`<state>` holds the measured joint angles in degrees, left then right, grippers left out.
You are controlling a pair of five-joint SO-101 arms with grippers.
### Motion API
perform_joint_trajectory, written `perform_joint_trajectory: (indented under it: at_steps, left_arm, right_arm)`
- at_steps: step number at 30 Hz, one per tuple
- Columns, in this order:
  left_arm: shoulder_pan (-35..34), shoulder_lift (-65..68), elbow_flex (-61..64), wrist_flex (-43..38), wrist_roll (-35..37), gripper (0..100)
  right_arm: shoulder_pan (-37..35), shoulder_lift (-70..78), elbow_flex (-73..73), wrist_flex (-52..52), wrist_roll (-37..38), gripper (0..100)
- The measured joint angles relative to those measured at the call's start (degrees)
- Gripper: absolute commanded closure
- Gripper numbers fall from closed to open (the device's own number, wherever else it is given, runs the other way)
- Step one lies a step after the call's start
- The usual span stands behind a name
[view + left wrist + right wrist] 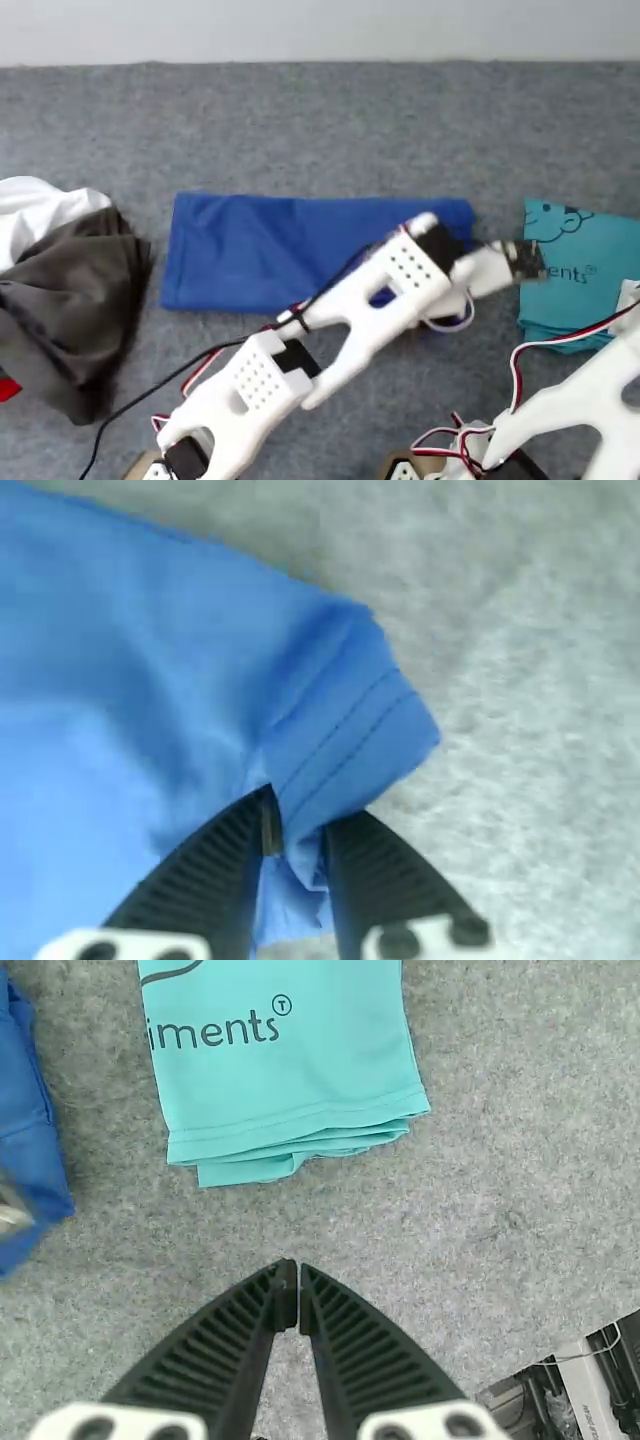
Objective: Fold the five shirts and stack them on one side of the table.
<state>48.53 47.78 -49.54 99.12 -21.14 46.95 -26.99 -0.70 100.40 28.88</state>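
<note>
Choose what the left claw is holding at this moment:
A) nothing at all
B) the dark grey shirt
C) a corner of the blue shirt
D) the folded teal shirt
C: in the left wrist view the left claw is shut on a hemmed corner of the blue shirt.

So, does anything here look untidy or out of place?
Yes. At the high view's left side a grey shirt and a white shirt lie crumpled in a heap, unfolded. A corner of the blue shirt is bunched in the left gripper. The teal shirt lies neatly folded.
</note>
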Motion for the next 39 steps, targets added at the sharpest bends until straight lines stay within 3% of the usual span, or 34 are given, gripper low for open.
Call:
perform_joint_trajectory:
  at_steps: [9, 18, 30, 34, 39]
  left_arm:
    - [-6.6, 0.2, -2.2, -0.8, -0.4, 98]
    - [-11.2, 4.0, -2.6, -4.6, 0.8, 83]
    - [-17.0, 10.0, -2.6, -12.3, 2.7, 82]
    - [-17.6, 10.2, -3.9, -12.0, 2.7, 82]
    - [-17.8, 10.2, -10.7, -5.0, 2.5, 82]
  right_arm:
    - [0.0, 0.0, 0.0, 0.0, 0.0, 98.7]
    - [0.0, 0.0, 0.0, 0.0, 0.0, 98.7]
    - [0.0, 0.0, 0.0, 0.0, 0.0, 98.7]
    - [0.0, 0.0, 0.0, 0.0, 0.0, 98.7]
    - [0.0, 0.0, 0.0, 0.0, 0.0, 98.7]
